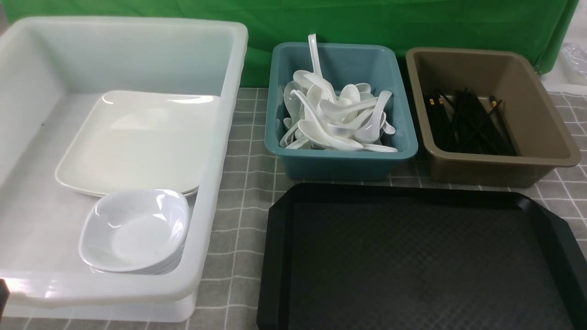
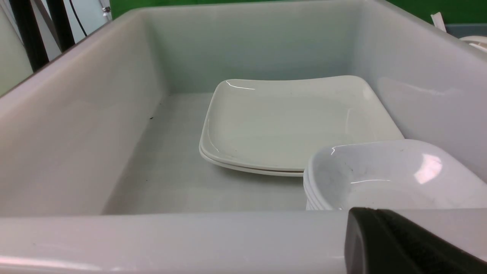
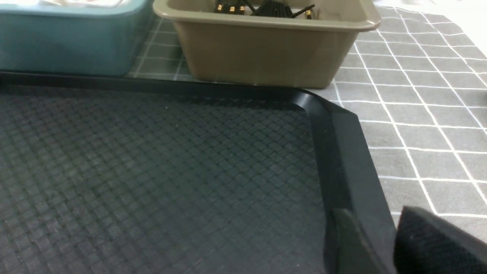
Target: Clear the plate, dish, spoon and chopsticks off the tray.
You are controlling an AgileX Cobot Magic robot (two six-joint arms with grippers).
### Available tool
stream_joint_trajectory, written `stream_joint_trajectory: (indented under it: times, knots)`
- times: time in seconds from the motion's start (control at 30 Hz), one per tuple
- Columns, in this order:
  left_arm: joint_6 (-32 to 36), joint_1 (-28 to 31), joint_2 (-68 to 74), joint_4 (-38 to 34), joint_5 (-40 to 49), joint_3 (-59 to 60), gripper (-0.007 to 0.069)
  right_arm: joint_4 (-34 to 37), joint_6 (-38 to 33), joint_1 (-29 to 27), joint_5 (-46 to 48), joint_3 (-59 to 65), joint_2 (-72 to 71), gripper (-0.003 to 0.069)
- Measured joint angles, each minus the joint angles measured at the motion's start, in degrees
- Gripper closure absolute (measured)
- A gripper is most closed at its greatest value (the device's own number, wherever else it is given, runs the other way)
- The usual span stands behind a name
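Already the tray (image 1: 412, 256) lies bare, its long side running left to right in front of the robot. The plate (image 1: 137, 137) sits in the big white bin (image 1: 229, 82) to the left, small dishes (image 1: 135, 231) stacked at its near corner; spoons (image 1: 335, 114) fill the teal tub (image 1: 341, 158), chopsticks (image 1: 472, 121) the brown tub (image 1: 500, 169). The left gripper (image 2: 403, 243), pressed together and holding nothing, hovers at the bin's near wall. The right gripper (image 3: 380, 243) hangs over the tray's right rim, jaws partly apart and empty. No pick seems left; the task looks finished.
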Motion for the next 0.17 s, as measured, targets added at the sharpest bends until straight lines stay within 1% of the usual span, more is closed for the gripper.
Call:
stream_joint_trajectory:
  times: [0.17]
  knots:
    - [0.0,0.0,0.0,0.0,0.0,0.0,0.062,0.0,0.05,0.0,0.0,0.0,0.0,0.0421]
